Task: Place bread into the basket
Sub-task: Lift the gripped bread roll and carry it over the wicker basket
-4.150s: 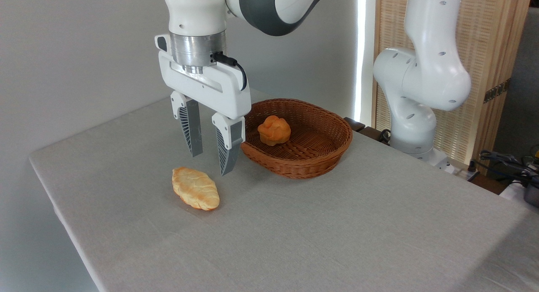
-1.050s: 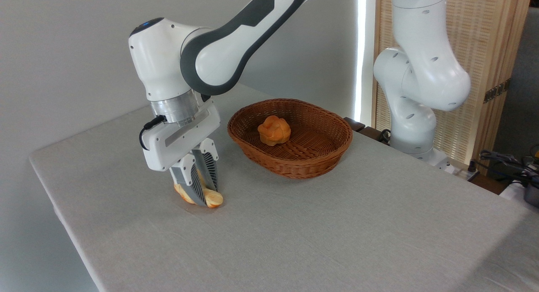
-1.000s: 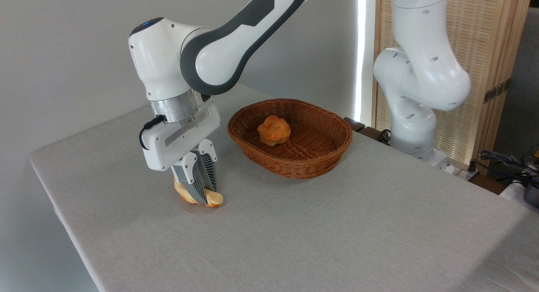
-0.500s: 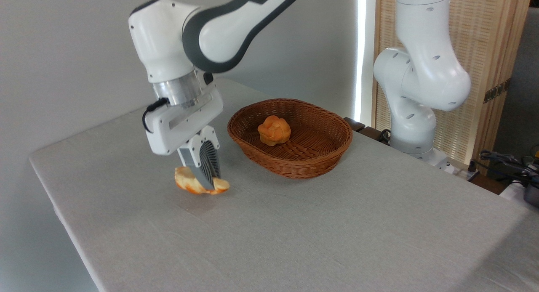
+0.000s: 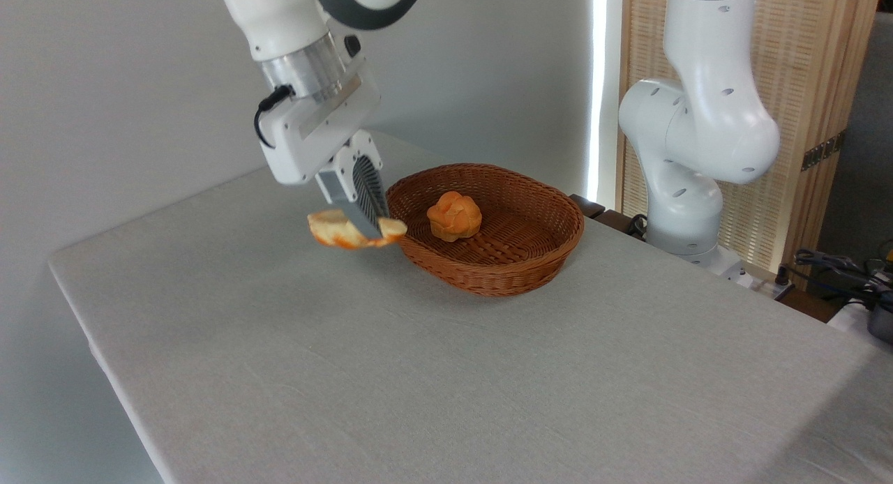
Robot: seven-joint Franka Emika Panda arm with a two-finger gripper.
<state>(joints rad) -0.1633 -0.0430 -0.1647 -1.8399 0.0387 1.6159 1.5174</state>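
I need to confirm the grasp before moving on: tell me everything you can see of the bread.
The bread is a flattish, pale golden loaf with an orange-brown edge. It hangs roughly level above the table, just left of the basket. The gripper pinches it near the middle, its fingers hiding that part; both ends stick out. Nothing else touches it.

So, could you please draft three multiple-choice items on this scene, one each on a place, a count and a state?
1. Where is the bread?
A. flat on the table
B. in the air, left of the basket
C. inside the basket

2. How many buns lie in the basket?
A. none
B. one
C. three

3. What state is the pincer in?
A. wide open and empty
B. shut on the bun
C. shut on the bread

Answers: 1 B, the loaf hangs clear above the table beside the basket's rim. 2 B, a single round orange bun sits inside. 3 C, its fingers clamp the loaf's middle.
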